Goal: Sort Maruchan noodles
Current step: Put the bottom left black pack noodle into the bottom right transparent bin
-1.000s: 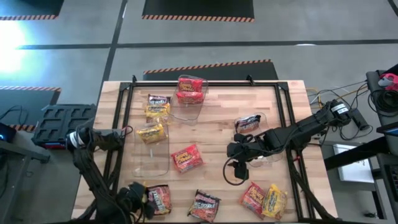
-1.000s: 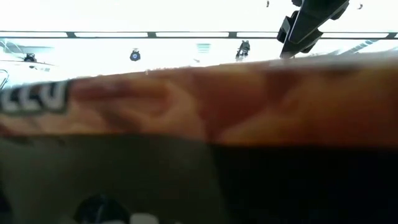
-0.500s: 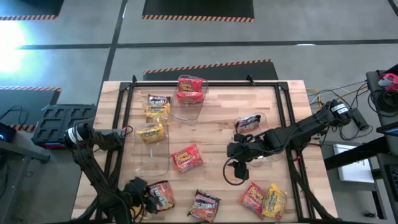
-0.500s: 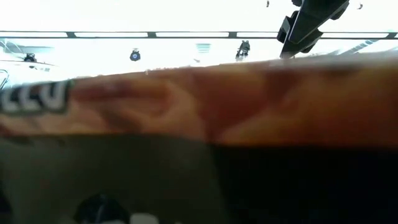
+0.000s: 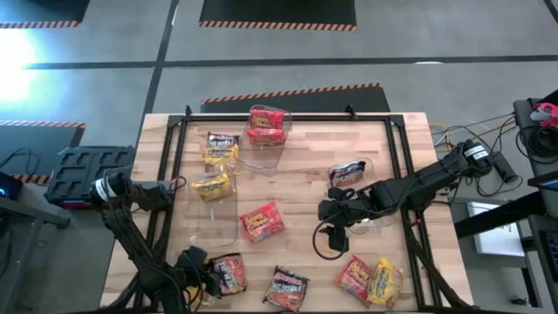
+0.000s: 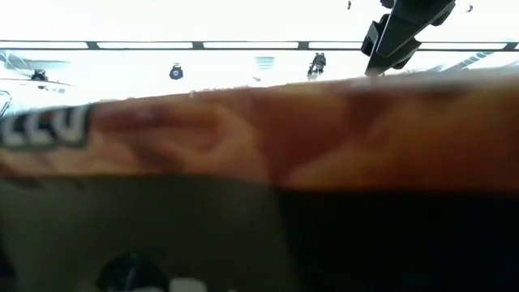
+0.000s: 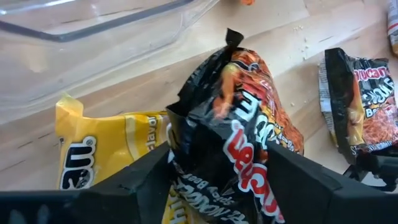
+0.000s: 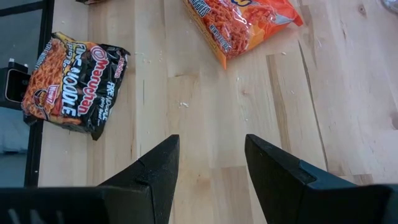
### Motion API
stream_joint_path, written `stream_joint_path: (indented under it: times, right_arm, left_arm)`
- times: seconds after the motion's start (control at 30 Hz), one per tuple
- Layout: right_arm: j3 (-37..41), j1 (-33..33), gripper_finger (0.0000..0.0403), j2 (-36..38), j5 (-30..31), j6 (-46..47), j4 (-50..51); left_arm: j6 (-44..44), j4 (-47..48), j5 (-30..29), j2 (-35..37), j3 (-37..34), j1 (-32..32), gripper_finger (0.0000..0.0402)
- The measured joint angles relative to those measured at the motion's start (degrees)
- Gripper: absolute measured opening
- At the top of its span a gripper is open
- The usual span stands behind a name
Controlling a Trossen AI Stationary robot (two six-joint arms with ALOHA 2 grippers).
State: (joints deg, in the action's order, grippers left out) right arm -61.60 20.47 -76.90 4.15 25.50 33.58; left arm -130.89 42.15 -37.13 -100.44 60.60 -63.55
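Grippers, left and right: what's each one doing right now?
Left gripper: closing on a dark noodle packet between its fingers.
Right gripper: open, empty, over bare table.

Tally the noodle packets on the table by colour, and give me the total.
Red packets: 4
Yellow packets: 4
Dark packets: 4
Total: 12

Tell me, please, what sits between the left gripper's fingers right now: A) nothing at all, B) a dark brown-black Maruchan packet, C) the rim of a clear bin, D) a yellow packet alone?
B: in the left wrist view the left gripper has the dark brown-black Maruchan packet crumpled between its fingers, with a yellow packet lying beside and partly under it.
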Motion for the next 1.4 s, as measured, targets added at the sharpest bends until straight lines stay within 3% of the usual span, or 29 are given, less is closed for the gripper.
stream_joint_path:
  times: [0.27, 0.73, 1.07, 1.23, 1.4]
  right_arm:
    - [0.0, 0.0, 0.0173, 0.0, -0.01, 0.0, 0.0]
    - [0.0, 0.0, 0.0173, 0.0, -0.01, 0.0, 0.0]
    - [0.0, -0.01, 0.0173, 0.0, 0.12, -0.11, -0.01]
    - [0.0, -0.02, 0.0173, 0.0, 3.88, -9.57, -3.11]
    - [0.0, -0.01, 0.0173, 0.0, 3.49, -7.26, -8.07]
  left_arm:
    - [0.39, -0.13, -0.65, 0.11, 0.0, 0.0, 0.0178]
    - [3.97, -0.1, -5.12, 0.11, 1.77, 0.02, 0.0173]
    - [13.48, 2.41, -10.11, 0.11, 6.13, 0.38, 0.0168]
    - [21.53, 3.31, -13.07, 0.11, 7.42, 1.83, 0.016]
    - [29.58, 3.36, -15.91, 0.11, 8.88, 4.31, 0.0159]
